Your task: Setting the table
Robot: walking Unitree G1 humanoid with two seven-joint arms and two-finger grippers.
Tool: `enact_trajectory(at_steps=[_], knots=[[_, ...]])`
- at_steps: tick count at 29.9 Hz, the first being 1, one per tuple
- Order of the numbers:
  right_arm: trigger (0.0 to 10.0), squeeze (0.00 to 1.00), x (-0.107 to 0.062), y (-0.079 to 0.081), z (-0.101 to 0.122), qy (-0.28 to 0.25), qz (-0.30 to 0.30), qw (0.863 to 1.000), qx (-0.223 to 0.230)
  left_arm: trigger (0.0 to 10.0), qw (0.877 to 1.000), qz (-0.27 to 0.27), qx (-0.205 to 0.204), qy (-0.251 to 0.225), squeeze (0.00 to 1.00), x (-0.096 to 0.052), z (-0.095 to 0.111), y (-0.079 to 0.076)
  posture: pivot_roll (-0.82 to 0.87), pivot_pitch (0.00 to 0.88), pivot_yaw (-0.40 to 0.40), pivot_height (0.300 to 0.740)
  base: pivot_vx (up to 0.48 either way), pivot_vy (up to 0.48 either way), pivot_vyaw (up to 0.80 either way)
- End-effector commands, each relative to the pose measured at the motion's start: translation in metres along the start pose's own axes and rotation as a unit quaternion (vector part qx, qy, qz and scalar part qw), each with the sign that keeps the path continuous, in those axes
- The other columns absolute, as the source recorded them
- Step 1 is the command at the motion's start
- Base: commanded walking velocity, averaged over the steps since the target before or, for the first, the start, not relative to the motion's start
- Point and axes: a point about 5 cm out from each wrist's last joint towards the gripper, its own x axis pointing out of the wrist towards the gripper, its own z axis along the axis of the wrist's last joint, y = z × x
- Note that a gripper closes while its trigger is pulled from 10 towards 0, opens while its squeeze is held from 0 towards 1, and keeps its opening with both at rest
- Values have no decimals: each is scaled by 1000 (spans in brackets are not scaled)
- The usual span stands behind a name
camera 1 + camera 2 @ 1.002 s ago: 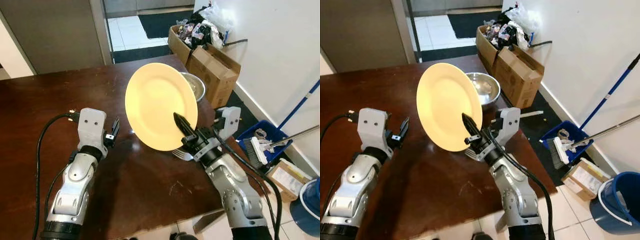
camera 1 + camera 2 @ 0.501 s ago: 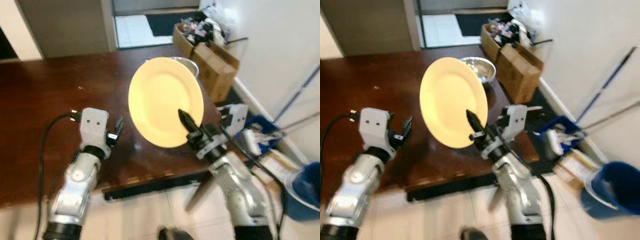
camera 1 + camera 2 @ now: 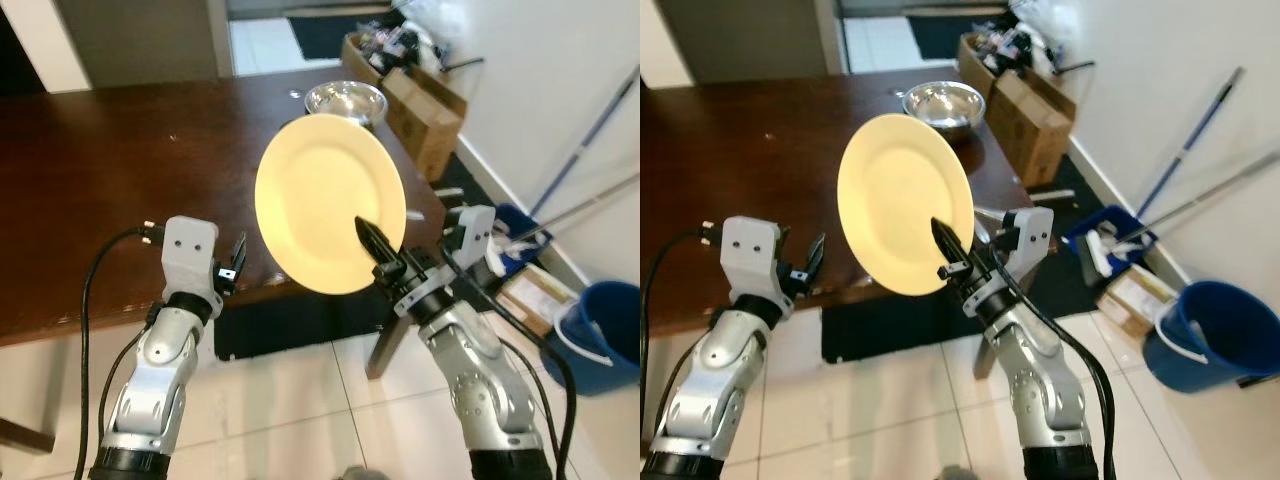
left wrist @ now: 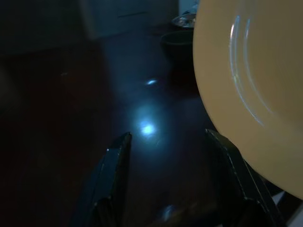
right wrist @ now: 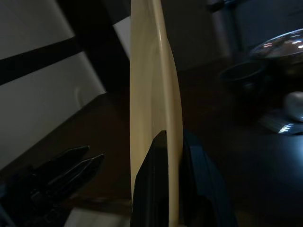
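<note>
A pale yellow plate (image 3: pixel 328 200) stands almost upright in the air, over the near edge of the dark wooden table (image 3: pixel 120 170). My right gripper (image 3: pixel 374 243) is shut on the plate's lower rim, one black finger across its face. The right wrist view looks along the plate's thin edge (image 5: pixel 155 85) between the two fingers. My left gripper (image 3: pixel 233 268) hovers open at the table's near edge, to the left of the plate, holding nothing. In the left wrist view its two fingers (image 4: pixel 112 179) frame the dark tabletop, with the plate (image 4: pixel 255 85) beside them.
A steel bowl (image 3: pixel 345 98) sits at the table's far right corner. Cardboard boxes (image 3: pixel 425 105) of clutter stand along the right wall. A blue bucket (image 3: pixel 605 335), a blue bin (image 3: pixel 515 235) and broom handles (image 3: pixel 590 130) are on the tiled floor at right.
The whole view has drawn back from the table, so tiled floor now shows under both arms. The plate stays gripped in the right gripper; the left gripper is unchanged.
</note>
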Motion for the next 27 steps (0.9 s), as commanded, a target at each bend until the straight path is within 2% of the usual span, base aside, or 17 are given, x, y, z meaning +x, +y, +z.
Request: enact_trajectory(at_steps=[1,13,27], knots=[[10000,0,1,5,-1,-1,12,1000,7,10000,1000,3,3,12,0,-3,-5,1,-118,0,47,740,-379,0,0],[10000,0,1,4,-1,1,14,1000,6,10000,1000,3,2,13,0,-3,-5,1,-118,0,46,740,-353,0,0],[10000,0,2,4,0,0,15,1000,8,10000,1000,-6,-4,17,0,0,-4,-3,-121,0,48,740,0,0,0]])
